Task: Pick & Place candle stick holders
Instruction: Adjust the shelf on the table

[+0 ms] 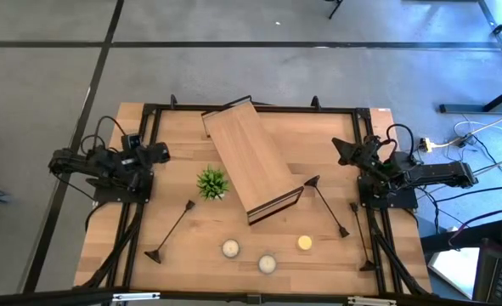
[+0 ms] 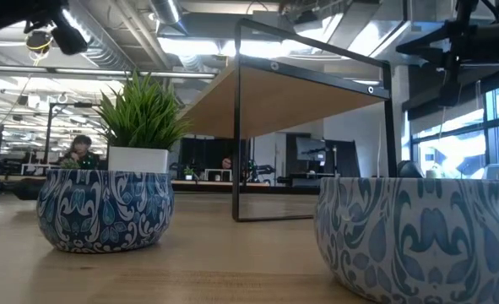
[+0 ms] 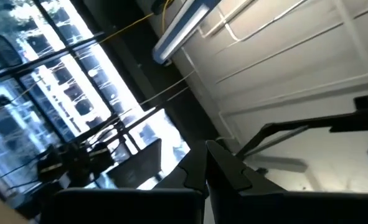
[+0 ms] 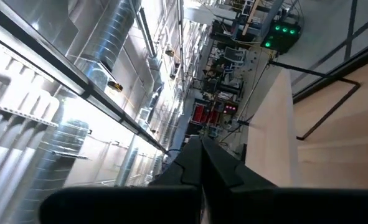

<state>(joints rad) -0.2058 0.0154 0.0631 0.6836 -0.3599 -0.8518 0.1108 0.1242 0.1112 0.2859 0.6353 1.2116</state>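
Pale, fine-grained wood makes up the table (image 1: 183,255), framed by thin black metal rails. Nearest the front edge sit three small round candles (image 1: 267,263), two white and one yellow (image 1: 305,243); in the low view two of their tins (image 2: 105,209) show glossy blue-and-white swirl patterns on rounded walls. Among them are the candle stick holders, slender black metal rods with flat round bases. One (image 1: 172,229) is left of the candles, its base toward the front; a second (image 1: 328,204) is right of centre, just beside the shelf's near end; a third (image 1: 362,238) is close along the right rail. All three are apart from both grippers. Behind the candles stands a little potted plant (image 1: 212,183) with spiky green plastic leaves in a white pot. Beyond it a smooth wooden shelf (image 1: 251,157) on a thin black rectangular frame sits skewed across the middle. At mid-depth, the left gripper (image 1: 161,153) is moving at the left edge, the right gripper (image 1: 342,150) at the right edge; each has its dark fingers pressed together with nothing between them.
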